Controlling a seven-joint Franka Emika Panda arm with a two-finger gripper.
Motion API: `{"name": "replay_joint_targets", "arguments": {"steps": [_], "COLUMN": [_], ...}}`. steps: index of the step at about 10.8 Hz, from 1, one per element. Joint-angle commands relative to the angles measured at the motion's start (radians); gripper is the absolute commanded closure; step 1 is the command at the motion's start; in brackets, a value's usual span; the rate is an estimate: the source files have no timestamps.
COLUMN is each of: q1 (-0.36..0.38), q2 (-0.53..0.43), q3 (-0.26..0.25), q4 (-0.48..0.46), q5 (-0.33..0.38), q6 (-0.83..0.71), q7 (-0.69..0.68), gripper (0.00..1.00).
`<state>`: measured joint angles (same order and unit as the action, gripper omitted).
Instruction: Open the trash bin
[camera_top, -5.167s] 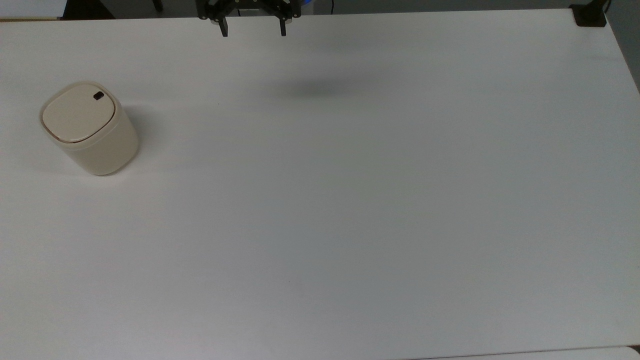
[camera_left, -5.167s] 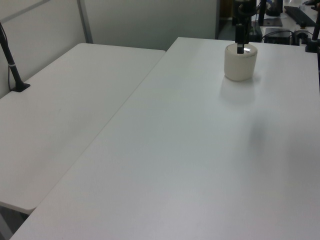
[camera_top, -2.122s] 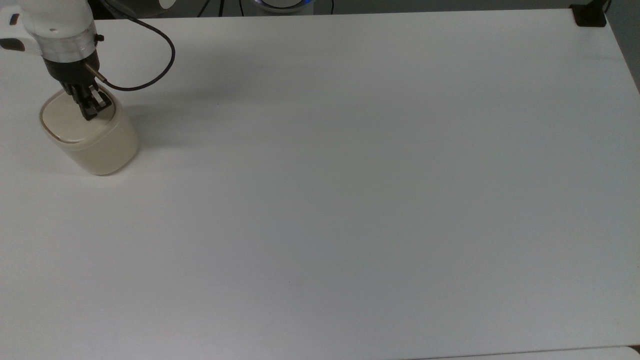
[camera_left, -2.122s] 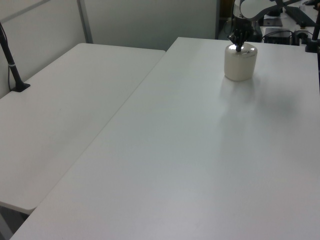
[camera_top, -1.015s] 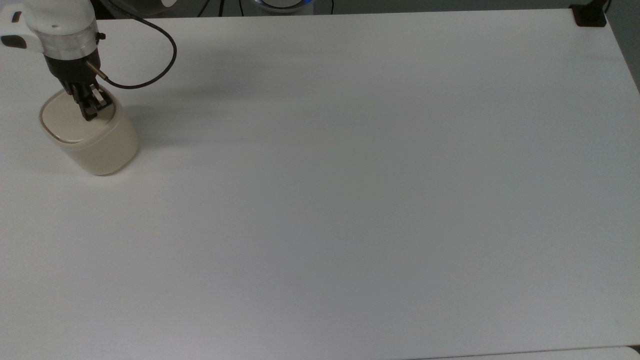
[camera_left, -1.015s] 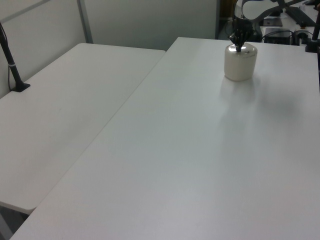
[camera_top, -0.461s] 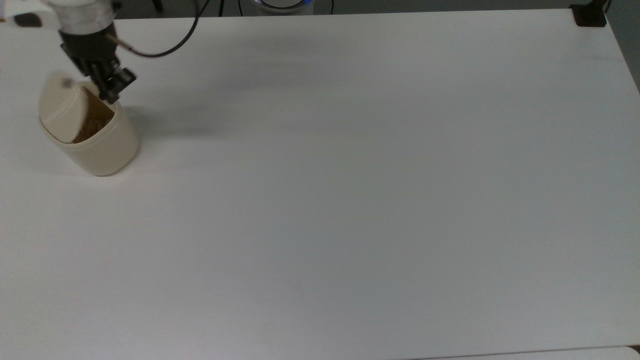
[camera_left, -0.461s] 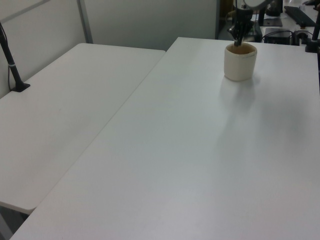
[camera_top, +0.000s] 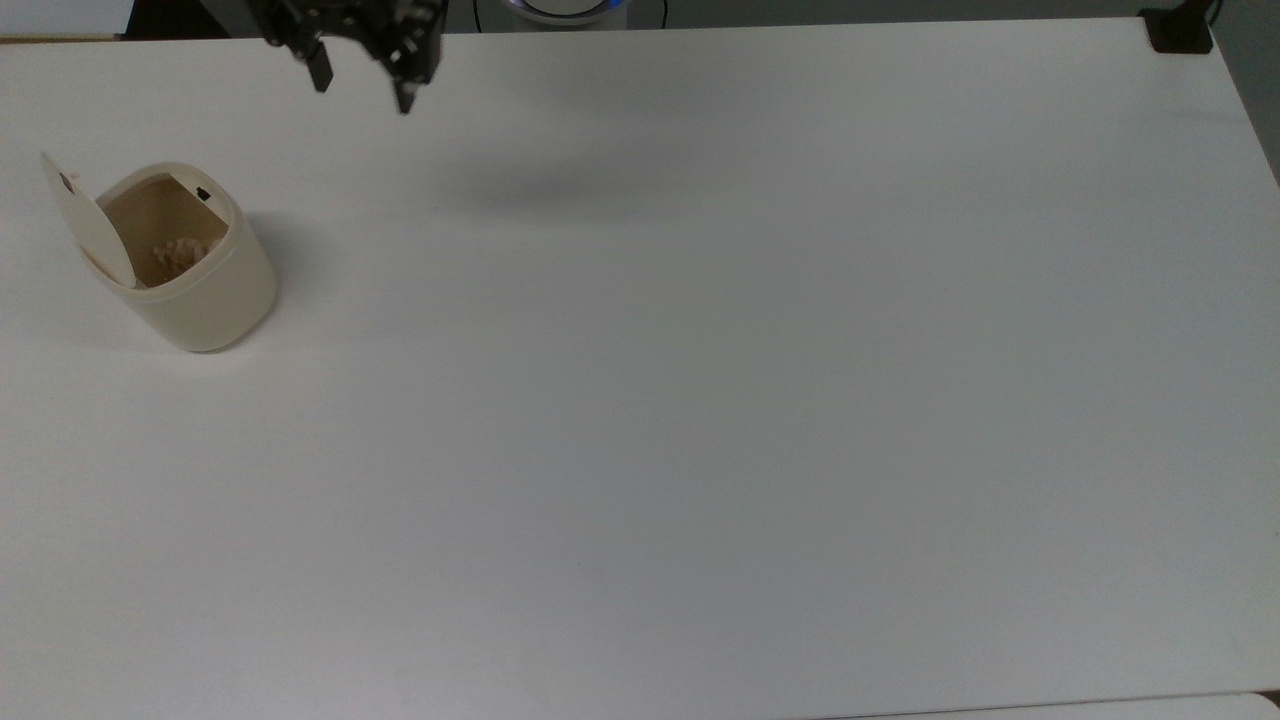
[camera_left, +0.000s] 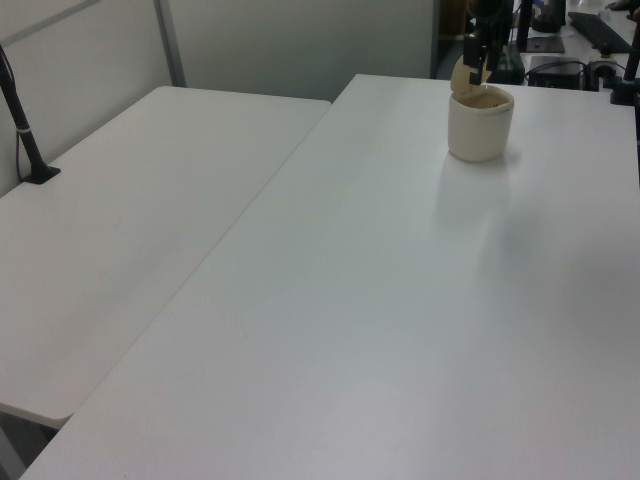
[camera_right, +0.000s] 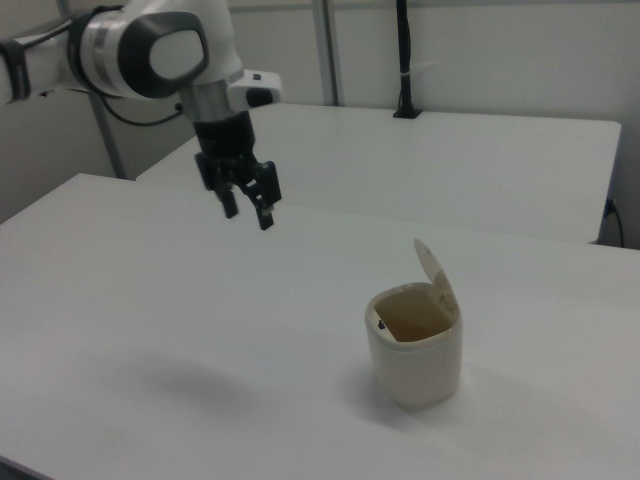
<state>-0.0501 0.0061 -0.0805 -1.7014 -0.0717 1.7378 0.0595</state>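
Observation:
The trash bin (camera_top: 205, 290) is a small cream bin near the top view's left edge. Its hinged lid (camera_top: 85, 225) stands up and leans away, so the inside shows, with some pale crumpled stuff (camera_top: 178, 252) at the bottom. In the right view the bin (camera_right: 415, 365) has its lid (camera_right: 438, 278) raised behind the opening. My gripper (camera_top: 362, 88) hangs open and empty in the air, well off the bin toward the top view's upper right. In the right view the gripper (camera_right: 248, 213) is up and left of the bin. The left view has the bin (camera_left: 481, 128) far back.
A black mount (camera_top: 1180, 30) sits at the top view's top right corner. A second white table (camera_left: 120, 220) adjoins on the left view's left, carrying a black post (camera_left: 25, 130). The same black post (camera_right: 403, 60) stands on the table behind in the right view.
My gripper was pressed shut onto the lid by the latch. The lid then swung up and open, and the gripper rose, moved toward the top view's right and spread its fingers.

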Motion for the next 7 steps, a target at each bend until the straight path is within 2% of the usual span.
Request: {"name": "replay_joint_targets", "arguments": {"steps": [1,2,7], "q1": [-0.027,-0.027,-0.022], "q2": [-0.054,-0.051,-0.051], "q3": [0.036,0.036,0.03], "q4": [0.029,0.049,0.058], "q5": [0.131,0.144,0.135], "q6": [-0.162,-0.205,-0.181], "q7": [-0.218,-0.284,-0.276], "gripper": [0.0,0.0,0.0]}}
